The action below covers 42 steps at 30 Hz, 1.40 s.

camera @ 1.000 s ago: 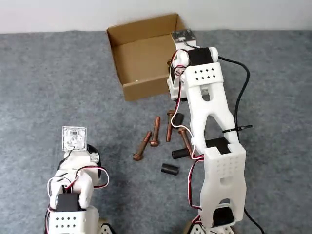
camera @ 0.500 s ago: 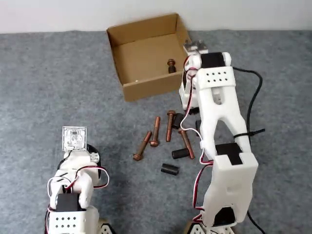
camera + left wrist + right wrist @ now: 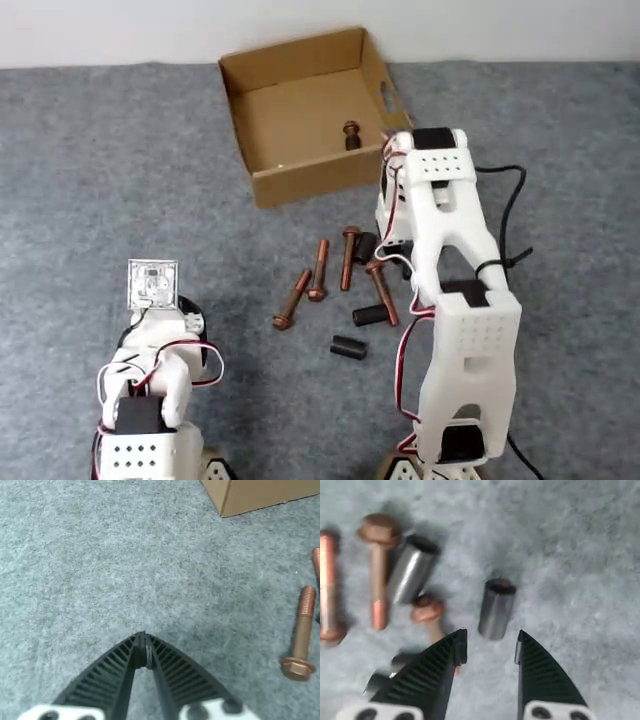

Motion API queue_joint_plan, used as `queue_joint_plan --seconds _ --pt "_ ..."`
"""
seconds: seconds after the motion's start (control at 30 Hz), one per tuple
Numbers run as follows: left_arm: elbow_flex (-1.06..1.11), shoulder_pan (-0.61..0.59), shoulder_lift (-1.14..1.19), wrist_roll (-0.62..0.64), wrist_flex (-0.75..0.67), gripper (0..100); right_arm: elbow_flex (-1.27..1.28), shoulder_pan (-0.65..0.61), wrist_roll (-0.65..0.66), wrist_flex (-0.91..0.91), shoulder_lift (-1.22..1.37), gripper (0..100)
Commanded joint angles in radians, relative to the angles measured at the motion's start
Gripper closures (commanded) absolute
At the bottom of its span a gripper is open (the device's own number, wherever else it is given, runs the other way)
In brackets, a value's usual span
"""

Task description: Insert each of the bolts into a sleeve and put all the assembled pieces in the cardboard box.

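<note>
Ahead of the spread right pincer (image 3: pixel 489 641), dark sleeve (image 3: pixel 496 607) lying flat, axis toward it, left pincer (image 3: pixel 142 642) closed.

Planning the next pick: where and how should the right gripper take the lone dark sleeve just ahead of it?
Probably at mid-length of the sleeve, from straight above. It lies on its side, apart from the bolts, carpet bare along both flanks, and its axis points between the open jaws of the right gripper, so they would close across its round body.

Grey carpeted table (image 3: pixel 120 150), cardboard box (image 3: pixel 310 181), copper bolts (image 3: pixel 319 268) and black sleeves (image 3: pixel 349 347) scattered beside it
</note>
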Motion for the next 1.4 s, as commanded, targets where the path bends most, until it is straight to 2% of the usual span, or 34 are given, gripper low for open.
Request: queue_joint_plan --seconds 0.0,0.23,0.37,0.43,0.53,0.83,1.07,1.17,1.27,1.37 --pt "-0.002 -0.006 0.0 -0.003 -0.034 99 -0.005 0.028 0.008 -0.042 0.024 84.6" --pt "-0.002 -0.006 0.0 -0.003 -0.034 99 -0.005 0.022 0.04 -0.11 0.117 85.9" --pt "-0.002 -0.006 0.0 -0.003 -0.034 99 -0.005 0.021 0.037 -0.128 0.145 99.8" --pt "-0.002 -0.006 0.0 -0.003 -0.034 99 -0.005 0.019 0.035 -0.114 0.14 97.2" --pt "-0.002 -0.006 0.0 -0.003 -0.034 99 -0.006 0.019 0.034 -0.082 0.094 98.7" --pt "-0.002 -0.005 -0.002 -0.003 -0.032 99 -0.006 0.016 -0.058 0.101 -0.179 99.0" --pt "-0.002 -0.005 -0.006 -0.003 -0.035 99 0.04 -0.007 -0.109 0.11 -0.452 99.0" --pt "-0.007 -0.005 -0.006 -0.002 -0.037 99 0.127 -0.018 -0.124 0.11 -0.579 99.0" --pt "-0.036 -0.005 0.0 -0.002 -0.026 99 0.249 -0.012 -0.198 0.108 -0.699 99.0" --pt "-0.105 0.017 0.002 -0.002 0.035 99 0.39 -0.001 -0.244 0.105 -0.819 99.0"
